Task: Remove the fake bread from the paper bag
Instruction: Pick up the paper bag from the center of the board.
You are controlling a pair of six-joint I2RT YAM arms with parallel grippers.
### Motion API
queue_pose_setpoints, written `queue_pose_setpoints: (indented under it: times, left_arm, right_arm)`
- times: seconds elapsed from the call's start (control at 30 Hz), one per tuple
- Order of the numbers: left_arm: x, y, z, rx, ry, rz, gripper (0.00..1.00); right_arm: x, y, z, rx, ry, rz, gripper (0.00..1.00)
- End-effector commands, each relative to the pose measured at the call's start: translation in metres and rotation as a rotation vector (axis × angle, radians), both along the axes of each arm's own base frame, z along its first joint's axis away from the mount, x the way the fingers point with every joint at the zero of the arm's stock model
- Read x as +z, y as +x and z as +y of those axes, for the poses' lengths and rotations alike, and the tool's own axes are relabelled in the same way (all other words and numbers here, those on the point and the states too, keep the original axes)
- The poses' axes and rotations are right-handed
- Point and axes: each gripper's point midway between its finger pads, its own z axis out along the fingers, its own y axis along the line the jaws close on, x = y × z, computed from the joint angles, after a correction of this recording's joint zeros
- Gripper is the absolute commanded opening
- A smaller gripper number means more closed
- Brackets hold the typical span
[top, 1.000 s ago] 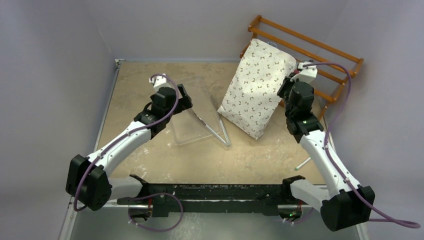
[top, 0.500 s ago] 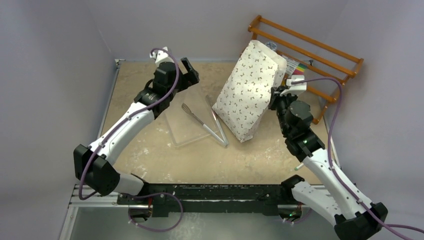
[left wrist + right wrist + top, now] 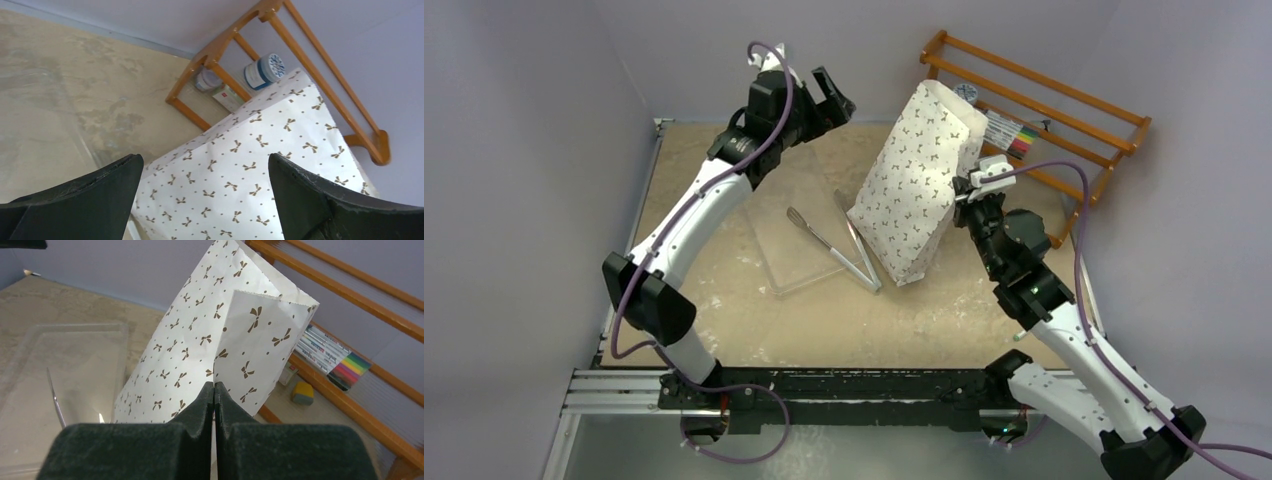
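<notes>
The white paper bag (image 3: 914,190) with small brown bow marks stands tilted on its bottom edge, mouth up and toward the back. My right gripper (image 3: 967,200) is shut on the bag's side fold (image 3: 235,335), its fingertips (image 3: 214,385) pressed together at the crease. Raised high to the bag's left, my left gripper (image 3: 829,100) is open. In the left wrist view the bag (image 3: 250,185) lies below and between its wide jaws (image 3: 205,160), apart from them. The fake bread is out of view.
A clear plastic tray (image 3: 789,255) lies left of the bag with metal tongs (image 3: 849,250) across its right edge. A wooden rack (image 3: 1064,85) stands behind the bag, holding markers (image 3: 1014,135) and a jar (image 3: 263,71). Grey walls close in on all sides.
My right gripper has tipped the bag a little more upright, shifting it slightly left. The left arm rose and swung toward the back, over the bag's left side.
</notes>
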Motion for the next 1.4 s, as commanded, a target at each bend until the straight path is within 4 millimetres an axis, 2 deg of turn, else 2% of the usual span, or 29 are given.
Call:
queue_pose_setpoints:
  times: [0.0, 0.27, 0.4, 0.6, 0.9, 0.93, 1.0, 1.2, 1.37]
  left_arm:
    - [0.029, -0.004, -0.035, -0.142, -0.116, 0.000, 0.98]
    - [0.048, -0.006, -0.081, -0.322, -0.217, 0.017, 0.98]
    - [0.049, -0.007, -0.089, -0.355, -0.206, 0.030, 0.98]
    - [0.066, -0.010, -0.095, -0.390, -0.246, 0.013, 0.99]
    - [0.079, -0.013, -0.097, -0.417, -0.243, -0.021, 0.99]
    - [0.080, -0.014, -0.096, -0.420, -0.239, -0.023, 0.99]
    - [0.080, -0.016, -0.097, -0.431, -0.229, -0.024, 0.99]
    - [0.067, -0.024, -0.091, -0.447, -0.158, 0.006, 0.99]
    - [0.046, -0.035, -0.073, -0.431, -0.027, 0.047, 0.99]
  right_arm:
    - [0.064, -0.012, 0.008, 0.077, -0.009, -0.190, 0.00]
    - [0.068, -0.017, 0.023, 0.169, -0.085, -0.218, 0.00]
    - [0.068, -0.017, 0.041, 0.242, -0.124, -0.218, 0.00]
    - [0.068, -0.015, 0.065, 0.311, -0.193, -0.225, 0.00]
    - [0.040, -0.017, 0.102, 0.398, -0.290, -0.172, 0.00]
    - [0.047, -0.019, 0.106, 0.405, -0.291, -0.184, 0.00]
    - [0.047, -0.018, 0.113, 0.412, -0.308, -0.184, 0.00]
    - [0.051, -0.013, 0.122, 0.412, -0.325, -0.193, 0.00]
    - [0.054, -0.011, 0.125, 0.411, -0.327, -0.198, 0.00]
